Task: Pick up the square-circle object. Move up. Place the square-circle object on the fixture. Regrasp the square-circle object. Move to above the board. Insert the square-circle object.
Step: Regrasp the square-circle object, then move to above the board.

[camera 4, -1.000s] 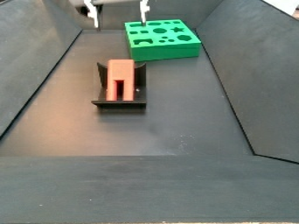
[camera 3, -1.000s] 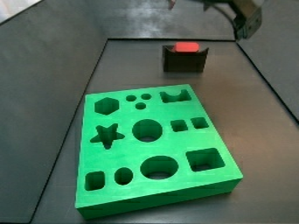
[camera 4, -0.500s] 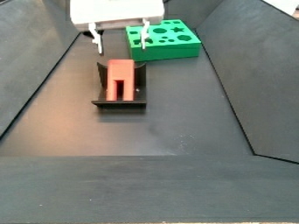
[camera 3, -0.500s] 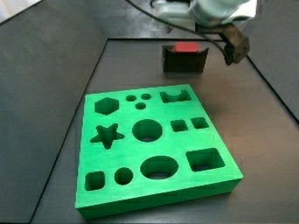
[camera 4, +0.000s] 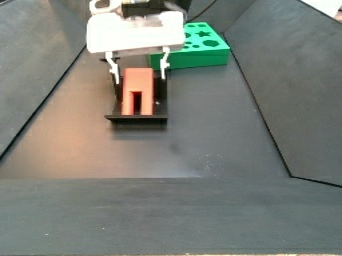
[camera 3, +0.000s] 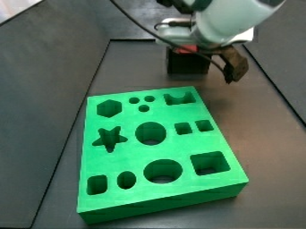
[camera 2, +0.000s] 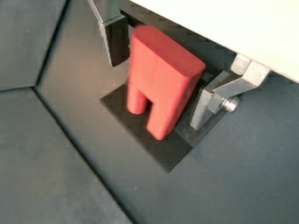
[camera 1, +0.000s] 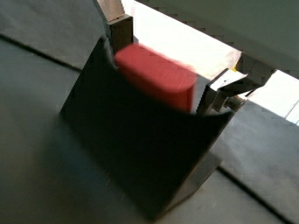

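Straddling the peg (camera 2: 162, 77), the gripper (camera 4: 135, 68) sat over the fixture (camera 4: 136, 112), fingers (camera 2: 216, 98) apart and not yet clamped. Peg lay in the fixture's notch, near the board (camera 4: 201, 45). It looked a light, rigid, smooth plastic; best pinched across its flat sides, mid-length.
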Motion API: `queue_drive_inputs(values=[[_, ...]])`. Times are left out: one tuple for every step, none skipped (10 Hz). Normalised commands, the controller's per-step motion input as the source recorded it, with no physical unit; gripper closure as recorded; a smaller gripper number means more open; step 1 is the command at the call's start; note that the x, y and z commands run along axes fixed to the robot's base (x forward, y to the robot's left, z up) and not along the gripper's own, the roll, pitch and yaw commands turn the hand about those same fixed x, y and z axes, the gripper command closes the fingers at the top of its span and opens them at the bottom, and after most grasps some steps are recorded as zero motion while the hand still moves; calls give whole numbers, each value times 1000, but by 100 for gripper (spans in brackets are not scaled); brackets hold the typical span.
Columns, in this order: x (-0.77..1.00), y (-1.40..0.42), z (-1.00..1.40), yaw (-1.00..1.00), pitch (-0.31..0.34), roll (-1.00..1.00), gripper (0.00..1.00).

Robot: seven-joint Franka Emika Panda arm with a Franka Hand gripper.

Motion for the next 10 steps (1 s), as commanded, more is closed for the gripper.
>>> queue_drive_inputs(values=[[76, -3, -285, 36, -1, 61, 0], [31, -14, -171, 37, 6, 54, 0], [31, -9, -172, 38, 4, 53, 0], [31, -8, -172, 38, 4, 53, 0], [31, -8, -172, 38, 4, 53, 0], [0, 0, -500, 0, 0, 0, 100], [-59, 198, 1000, 372, -125, -216, 100], [-59, 197, 1000, 369, -126, -216, 100], [-61, 183, 1000, 275, -173, -198, 100], [-66, 166, 1000, 151, -254, -119, 100]])
